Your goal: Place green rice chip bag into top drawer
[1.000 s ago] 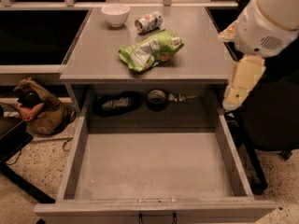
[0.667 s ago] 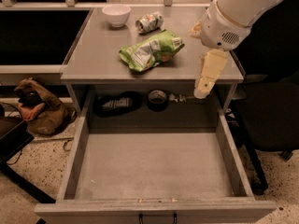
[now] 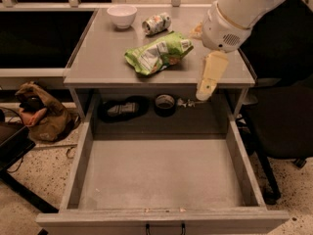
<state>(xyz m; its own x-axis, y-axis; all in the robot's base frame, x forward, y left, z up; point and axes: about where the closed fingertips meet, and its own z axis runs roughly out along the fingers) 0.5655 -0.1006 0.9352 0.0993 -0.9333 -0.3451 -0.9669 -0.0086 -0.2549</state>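
Observation:
The green rice chip bag (image 3: 159, 53) lies crumpled on the grey table top (image 3: 102, 58), near the middle. The top drawer (image 3: 161, 173) is pulled fully out below the table, and its grey bottom is bare. My gripper (image 3: 199, 65) hangs from the white arm at the table's right side, just right of the bag and apart from it. One cream finger (image 3: 210, 77) points down over the table's front edge. The other finger (image 3: 196, 31) peeks out behind the wrist, well apart from the first. The gripper holds nothing.
A white bowl (image 3: 122, 15) and a crushed printed can (image 3: 156, 23) stand at the back of the table. A dark recess under the table top holds a black roll (image 3: 165, 104) and dark clutter (image 3: 120, 109). A brown bag (image 3: 39, 114) lies on the floor at left.
The arm has swung left from beyond the table's right edge to over its right side, bringing the gripper close beside the bag. The bag and drawer have not moved.

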